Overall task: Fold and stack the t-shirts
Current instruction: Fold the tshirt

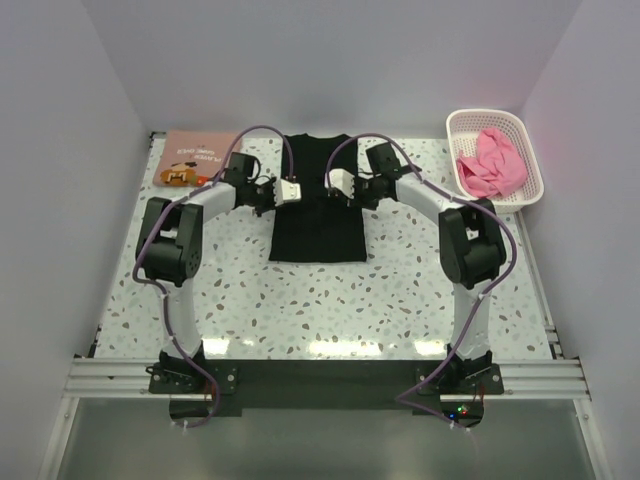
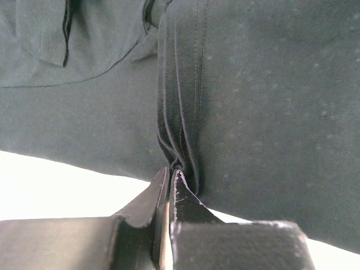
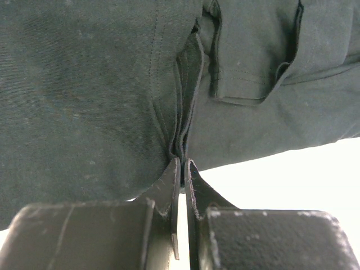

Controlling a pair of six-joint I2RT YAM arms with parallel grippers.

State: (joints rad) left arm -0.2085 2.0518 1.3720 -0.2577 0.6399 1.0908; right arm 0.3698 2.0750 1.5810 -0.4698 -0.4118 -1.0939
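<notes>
Converging, left pincer [image 2: 171, 172], right pincer [image 3: 183, 162] clamping black t-shirt [image 1: 315, 235]

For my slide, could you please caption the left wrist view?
Left gripper shut on a bunched fold of the black t-shirt.

Left arm [image 1: 168, 245], right arm [image 1: 470, 240] bent inward, left claw [image 2: 170, 174] pinched shut, right claw [image 3: 183, 166] likewise.

Evenly bright overall; wrist views blown white underneath.
</notes>
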